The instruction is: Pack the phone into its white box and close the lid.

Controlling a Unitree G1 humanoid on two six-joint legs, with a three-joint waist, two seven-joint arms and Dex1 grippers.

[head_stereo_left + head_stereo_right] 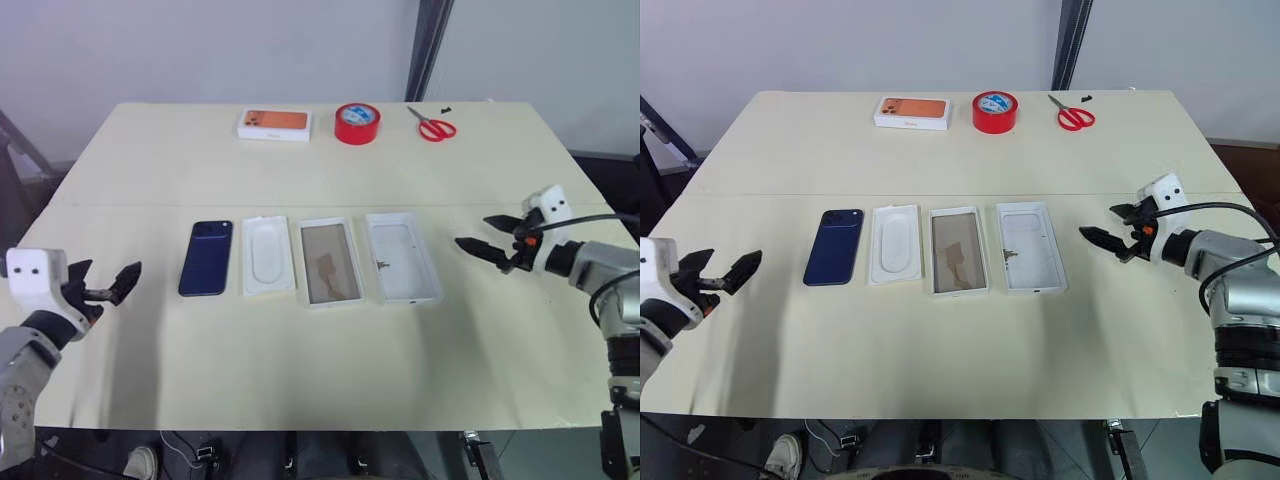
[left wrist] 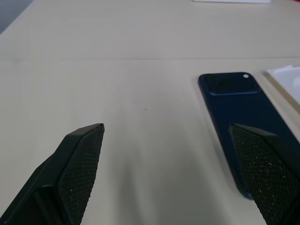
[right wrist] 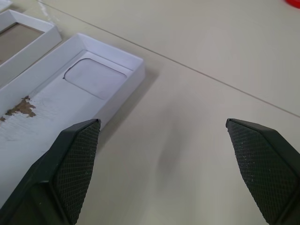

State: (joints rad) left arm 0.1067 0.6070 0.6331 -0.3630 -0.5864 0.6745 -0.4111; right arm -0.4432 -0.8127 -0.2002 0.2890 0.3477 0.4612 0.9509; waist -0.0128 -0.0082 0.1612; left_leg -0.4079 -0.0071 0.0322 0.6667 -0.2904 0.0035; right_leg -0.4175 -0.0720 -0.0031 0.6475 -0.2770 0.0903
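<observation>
The dark navy phone (image 1: pixel 206 257) lies flat on the table, leftmost in a row of parts. Two places to its right sits the white box (image 1: pixel 331 261) with a brownish floor. The white lid (image 1: pixel 402 256) lies open side up beside the box, at the row's right end. My left gripper (image 1: pixel 108 275) hovers open to the left of the phone; in the left wrist view the phone (image 2: pixel 239 108) lies just ahead of one finger. My right gripper (image 1: pixel 475 232) hovers open to the right of the lid (image 3: pixel 70 89), holding nothing.
A thin white insert (image 1: pixel 268 255) with an oval recess lies between phone and box. At the table's far edge stand a closed white box with an orange phone picture (image 1: pixel 274 123), a red tape roll (image 1: pixel 357 123) and red scissors (image 1: pixel 432 126).
</observation>
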